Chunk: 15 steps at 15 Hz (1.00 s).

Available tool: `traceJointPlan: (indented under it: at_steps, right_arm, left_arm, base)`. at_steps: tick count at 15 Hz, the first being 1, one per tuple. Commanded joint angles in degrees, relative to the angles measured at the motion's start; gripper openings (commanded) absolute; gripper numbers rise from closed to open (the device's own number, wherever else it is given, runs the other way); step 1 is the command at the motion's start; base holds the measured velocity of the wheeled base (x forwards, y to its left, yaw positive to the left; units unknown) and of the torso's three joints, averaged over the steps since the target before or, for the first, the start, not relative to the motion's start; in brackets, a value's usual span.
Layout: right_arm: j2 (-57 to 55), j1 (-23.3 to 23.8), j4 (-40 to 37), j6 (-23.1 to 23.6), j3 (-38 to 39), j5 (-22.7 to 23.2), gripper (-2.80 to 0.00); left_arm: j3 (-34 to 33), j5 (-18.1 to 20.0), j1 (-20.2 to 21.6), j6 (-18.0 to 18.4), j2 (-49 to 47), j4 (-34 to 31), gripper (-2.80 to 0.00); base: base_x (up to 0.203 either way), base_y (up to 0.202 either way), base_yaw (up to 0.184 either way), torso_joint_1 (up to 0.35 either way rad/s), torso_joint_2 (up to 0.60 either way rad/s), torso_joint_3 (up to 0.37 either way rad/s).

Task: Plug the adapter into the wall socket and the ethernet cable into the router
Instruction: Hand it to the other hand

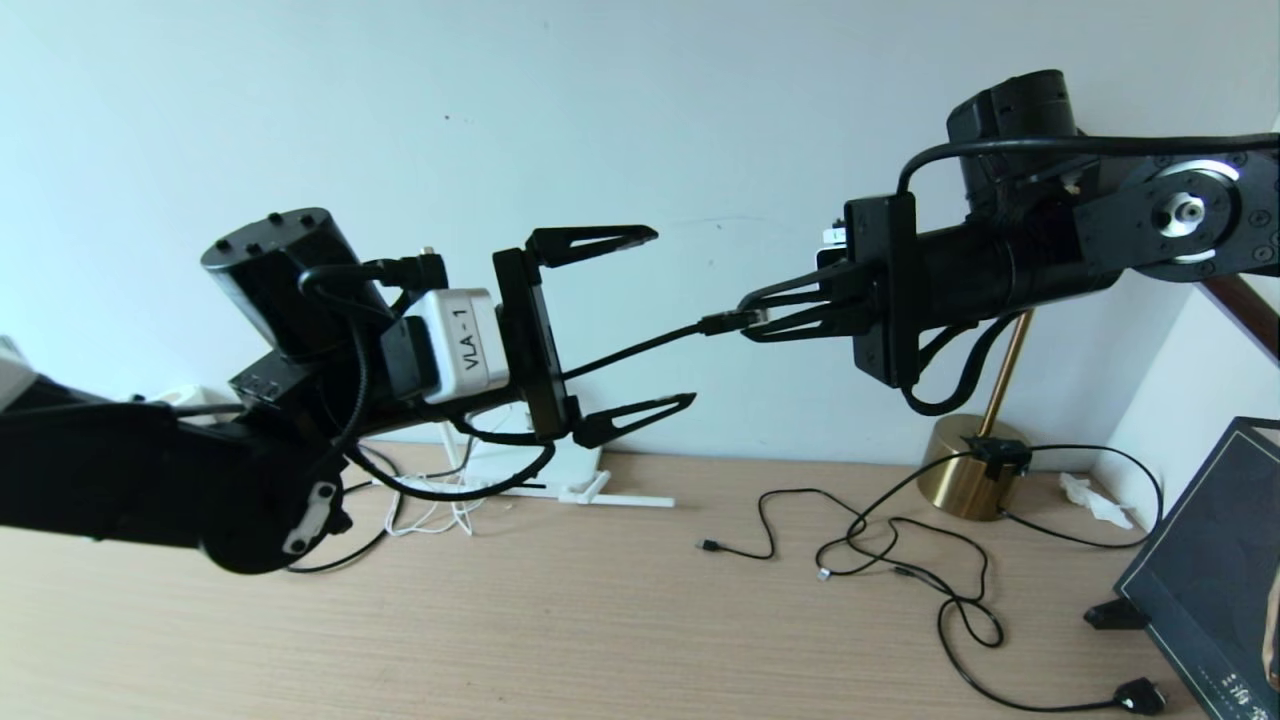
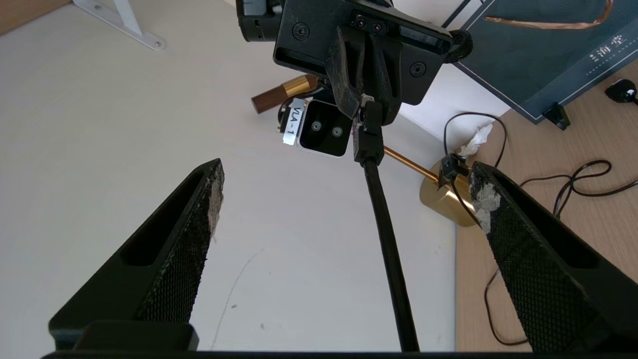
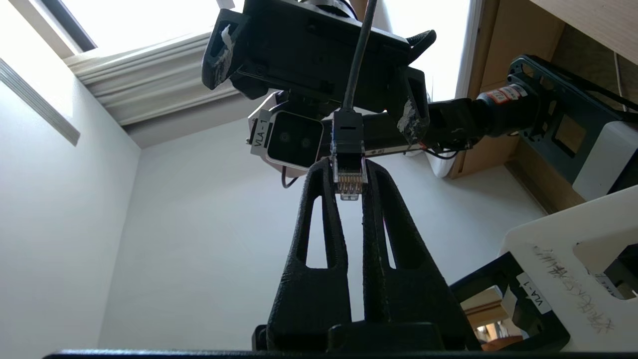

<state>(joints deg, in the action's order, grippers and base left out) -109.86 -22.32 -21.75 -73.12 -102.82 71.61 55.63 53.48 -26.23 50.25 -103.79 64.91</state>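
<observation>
Black ethernet cable [image 1: 640, 349] clamped in right tool [image 1: 752, 318], apparently level; left tool [image 1: 670, 320] gapes opposite.

Your head view looks forward and down across the wooden desk [image 1: 600, 620] to the white wall [image 1: 640, 100], both arms close in front. Your left wrist camera faces right, close on the right gripper [image 2: 366, 107]; your right wrist camera faces left at the left gripper [image 3: 319, 50]. All three share the ethernet cable [image 1: 640, 348].
</observation>
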Motion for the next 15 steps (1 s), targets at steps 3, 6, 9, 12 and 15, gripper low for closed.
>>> traceJointPlan:
  at_steps: [3,6,9,12,15]
  right_arm:
    - [0.8,-1.9,-0.7,-0.6,-0.3,1.2,-2.8]
    - [1.1,-3.5,-0.7,-0.8,-0.5,1.1,-2.8]
    - [0.6,-4.7,-0.6,-0.8,-0.8,1.0,-2.8]
    - [-0.4,-5.5,-0.6,-2.4,-3.2,1.1,-2.8]
    - [-2.7,-7.2,-0.6,-2.8,-5.8,1.1,-2.8]
  left_arm:
    - [-0.7,0.3,0.4,0.5,0.8,0.8,0.0]
    - [-1.1,0.1,0.4,0.5,1.0,1.5,0.0]
    - [-3.3,0.1,0.4,0.5,2.7,1.5,0.0]
    - [-7.4,0.1,1.5,0.6,6.1,1.7,0.0]
    - [-8.5,0.1,4.9,0.6,7.6,1.7,0.0]
  base:
    - [0.0,0.0,0.0,0.0,0.0,0.0]
    - [0.0,0.0,0.0,0.0,0.0,0.0]
    - [0.0,0.0,0.0,0.0,0.0,0.0]
    - [0.0,0.0,0.0,0.0,0.0,0.0]
    - [0.0,0.0,0.0,0.0,0.0,0.0]
